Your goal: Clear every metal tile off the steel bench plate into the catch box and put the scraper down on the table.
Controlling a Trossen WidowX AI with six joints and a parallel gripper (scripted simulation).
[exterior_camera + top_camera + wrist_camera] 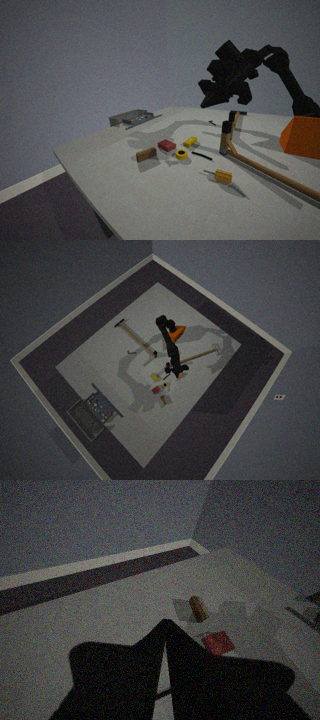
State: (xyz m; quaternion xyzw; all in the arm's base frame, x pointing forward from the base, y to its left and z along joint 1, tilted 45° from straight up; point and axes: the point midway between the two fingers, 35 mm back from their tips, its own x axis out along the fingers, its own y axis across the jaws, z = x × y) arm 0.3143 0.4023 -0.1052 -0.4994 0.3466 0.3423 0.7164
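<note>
My gripper (177, 376) (202, 106) (166, 623) is shut and empty, high above the table. The steel bench plate (103, 403) is at the table's far end, with several small white, yellow and orange tiles (103, 415) on it. The catch box (86, 420) (116, 119) adjoins its outer edge. One long-handled tool (138, 339) lies away from the gripper, with a wide black head. Another long-handled tool (197, 355) (273, 174) has a thin looped head; its handle end and upright grip are near and below the gripper. Which is the long scraper I cannot tell for certain.
On the table are a red block (155, 389) (166, 145) (218, 643), a yellow block (155, 377) (190, 141), a tape roll (165, 384) (181, 154), a wooden block (146, 154) (198, 609) and a yellow-handled screwdriver (223, 176). An orange wedge (177, 333) (301, 136) stands beside the arm.
</note>
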